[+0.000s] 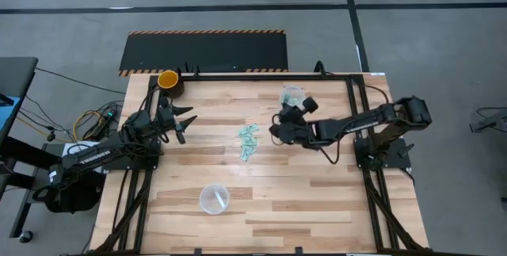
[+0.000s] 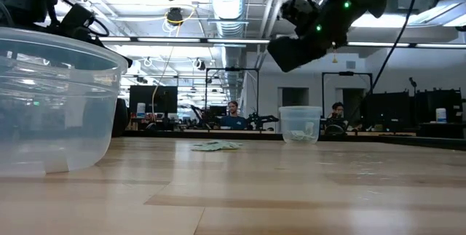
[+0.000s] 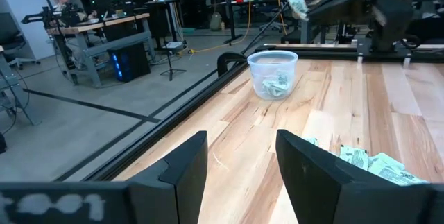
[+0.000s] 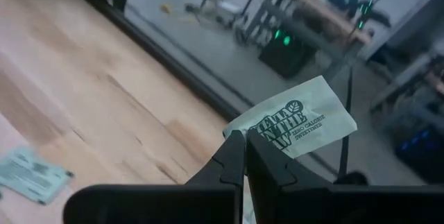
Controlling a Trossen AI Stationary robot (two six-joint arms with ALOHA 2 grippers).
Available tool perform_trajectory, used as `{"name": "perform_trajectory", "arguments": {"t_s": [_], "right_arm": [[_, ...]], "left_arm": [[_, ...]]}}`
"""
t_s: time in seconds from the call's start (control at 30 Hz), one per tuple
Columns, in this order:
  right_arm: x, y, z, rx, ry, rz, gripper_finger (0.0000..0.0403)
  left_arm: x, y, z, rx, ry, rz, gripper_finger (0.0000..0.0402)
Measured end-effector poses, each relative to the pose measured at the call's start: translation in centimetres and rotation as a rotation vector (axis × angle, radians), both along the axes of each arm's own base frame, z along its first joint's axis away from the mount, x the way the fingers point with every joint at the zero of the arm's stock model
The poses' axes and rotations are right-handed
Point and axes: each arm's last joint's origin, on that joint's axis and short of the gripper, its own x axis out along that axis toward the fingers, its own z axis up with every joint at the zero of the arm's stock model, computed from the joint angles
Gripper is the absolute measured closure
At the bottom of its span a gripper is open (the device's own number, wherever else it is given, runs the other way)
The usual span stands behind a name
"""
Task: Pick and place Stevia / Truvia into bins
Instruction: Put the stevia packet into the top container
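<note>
A loose heap of small mint-green and white paper packets [image 1: 249, 141] is lying at the table's middle; one clear round plastic cup [image 1: 292, 95] is standing upright beyond it, holding packets, another clear cup [image 1: 214, 198] sitting near the front edge

Right tool [image 4: 244, 156] pinched shut on one Stevia packet [image 4: 295, 118], fingertips meeting at its lower corner. Packet pale mint-green, tilted, sticking up and away past the fingertips, dark printed lettering across its face, held clear of the tabletop [image 4: 83, 106]. Light wooden planks below, running to a dark frame rail [image 4: 166, 57] along the edge. Another packet [image 4: 33, 173] lying flat on the wood, well apart from the held one. Beyond the rail, grey floor [image 4: 201, 30] and blurred room furniture with green lights [image 4: 281, 38], details too soft to tell.
</note>
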Motion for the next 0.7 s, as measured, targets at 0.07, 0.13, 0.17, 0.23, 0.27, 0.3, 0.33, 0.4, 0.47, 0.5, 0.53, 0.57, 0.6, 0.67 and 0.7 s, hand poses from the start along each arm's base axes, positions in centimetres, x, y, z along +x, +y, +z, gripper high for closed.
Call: {"name": "perform_trajectory", "arguments": {"t_s": [0.07,0.13,0.17,0.23,0.27,0.3,0.33,0.4,0.47,0.5,0.53,0.57,0.6,0.67,0.7], "right_arm": [[-0.4,-0.8,-0.2,0.045,0.020,-0.012,0.0402],[-0.7,-1.9,-0.6,0.091,0.045,-0.033,0.0402],[-0.9,-2.4,-0.8,0.116,0.062,-0.045,0.0402],[-1.3,-3.6,-1.2,0.172,0.090,-0.060,0.0402],[-1.4,-4.2,-1.3,0.201,0.102,-0.063,0.0402],[-1.6,-4.7,-1.5,0.222,0.104,-0.069,0.0402],[-1.7,-5.2,-1.6,0.236,0.104,-0.076,0.0402],[-1.9,-6.0,-1.7,0.251,0.112,-0.089,0.0402],[-2.0,-6.5,-1.8,0.262,0.126,-0.082,0.0402],[-2.0,-6.7,-1.8,0.274,0.127,-0.076,0.0402],[-2.1,-7.0,-1.8,0.280,0.128,-0.077,0.0400],[-2.1,-7.2,-1.8,0.285,0.126,-0.078,0.0398],[-2.1,-7.3,-1.8,0.287,0.126,-0.077,0.0395],[-2.1,-7.4,-1.8,0.294,0.123,-0.070,0.0386],[-2.0,-7.4,-1.7,0.292,0.117,-0.068,0.0381]], "left_arm": [[0.0,0.0,0.0,0.000,0.000,0.000,0.0239],[0.0,0.0,0.0,0.000,0.000,0.000,0.0239],[0.0,0.0,0.0,0.000,0.000,0.000,0.0239],[0.0,0.0,0.0,0.000,0.000,0.000,0.0239],[0.0,0.0,0.0,0.000,0.000,0.000,0.0239],[0.0,0.0,0.0,0.000,0.000,0.000,0.0239],[0.0,0.0,0.0,0.000,0.000,0.000,0.0239],[0.0,0.0,0.0,0.000,0.000,0.000,0.0239],[0.0,0.0,0.0,0.000,0.000,0.000,0.0239],[0.0,0.0,0.0,0.000,0.000,0.000,0.0239],[0.0,0.0,0.0,0.000,0.000,0.000,0.0239],[0.0,0.0,0.0,0.000,0.000,0.000,0.0239],[0.0,0.0,0.0,0.000,0.000,0.000,0.0239],[0.0,0.0,0.0,0.000,0.000,0.000,0.0239],[0.0,0.0,0.0,0.000,0.000,0.001,0.0239]]}}
